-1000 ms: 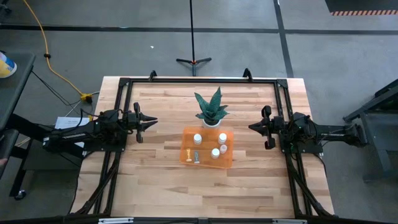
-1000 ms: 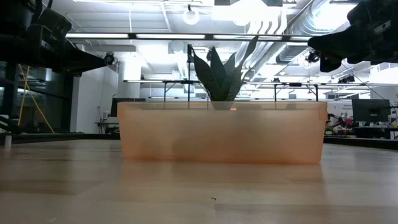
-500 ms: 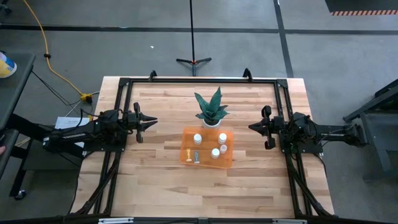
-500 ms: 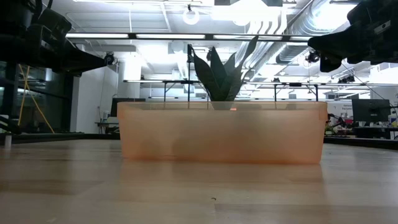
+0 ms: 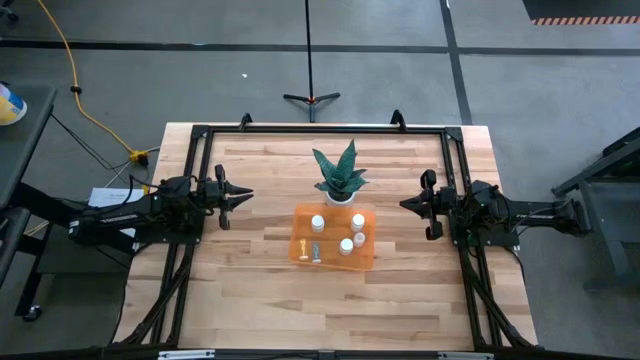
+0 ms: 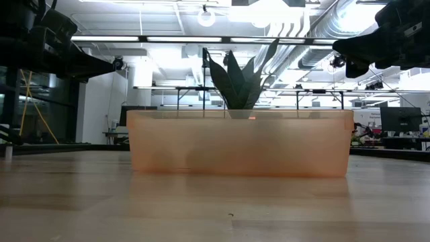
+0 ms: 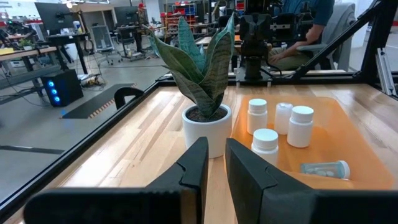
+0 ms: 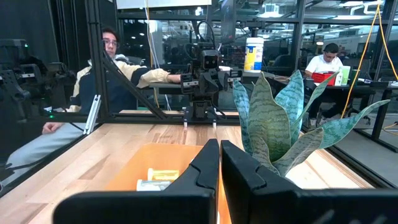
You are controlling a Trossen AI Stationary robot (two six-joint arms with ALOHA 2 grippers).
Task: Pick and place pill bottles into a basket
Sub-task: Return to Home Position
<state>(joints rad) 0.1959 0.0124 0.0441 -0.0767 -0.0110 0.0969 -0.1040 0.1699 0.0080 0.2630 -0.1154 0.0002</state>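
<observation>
Bottles (image 5: 318, 222) stand in the basket (image 5: 335, 261). Nothing has moved. Left gripper (image 5: 248, 196) and right gripper (image 5: 403, 205) flank it, the left part open, the right closed, both seemingly empty; I judge the task done.

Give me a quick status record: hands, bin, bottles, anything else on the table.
left hand: part open, empty, at table's left side, clear of bin
right hand: shut, empty, at table's right side
orange bin: table centre, between the hands
pill bottles: four upright inside bin
also in bin: two small containers lying flat
plant: white pot, just beyond bin's far wall
</observation>
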